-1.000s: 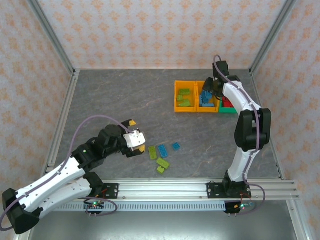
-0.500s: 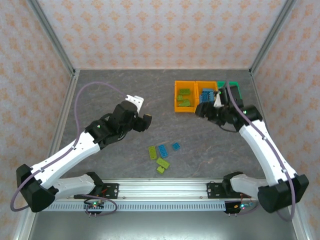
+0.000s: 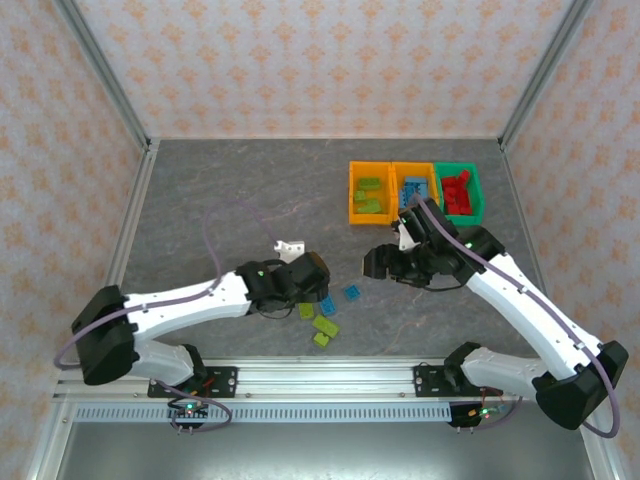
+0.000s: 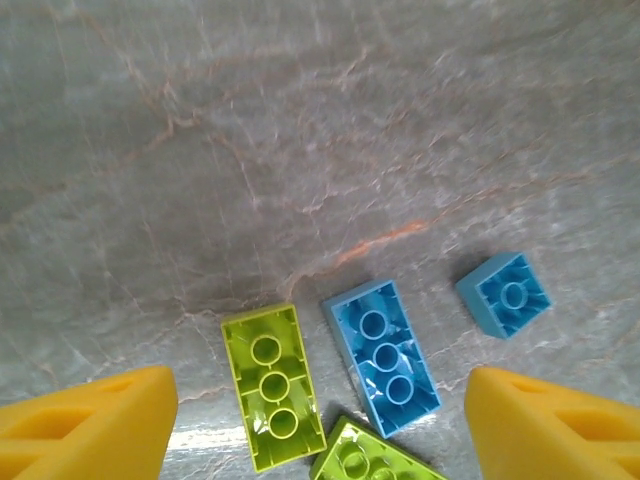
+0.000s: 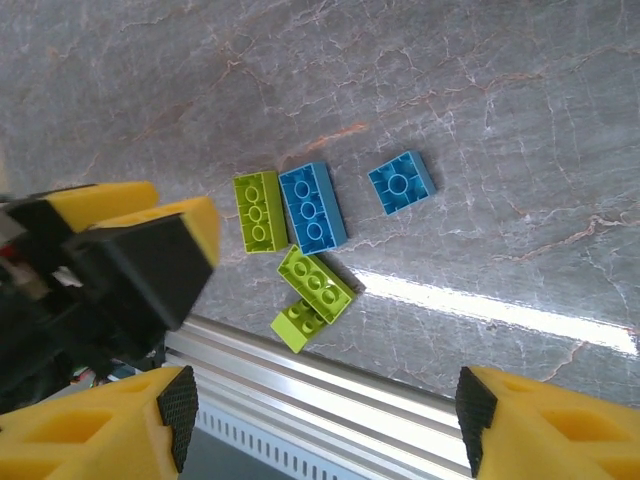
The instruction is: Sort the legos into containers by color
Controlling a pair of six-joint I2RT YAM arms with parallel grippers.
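Both arms swung in over the loose legos [image 3: 325,312] by the near edge of the table [image 3: 220,200]. Left gripper [image 4: 320,385] is nearer, fingers apart and empty, straddling a lime brick [image 4: 272,385] and blue brick [image 4: 385,355] lying lengthwise across its closing line; right gripper [image 3: 382,263] hangs spread, empty, just beyond

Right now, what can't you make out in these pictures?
- Top view: the bricks in the three bins are too small to count, and the right arm overlaps the middle bin's near edge.
- Left wrist view: one lime brick is cut off by the bottom edge.
- Right wrist view: the left pincer blocks the table at the left.
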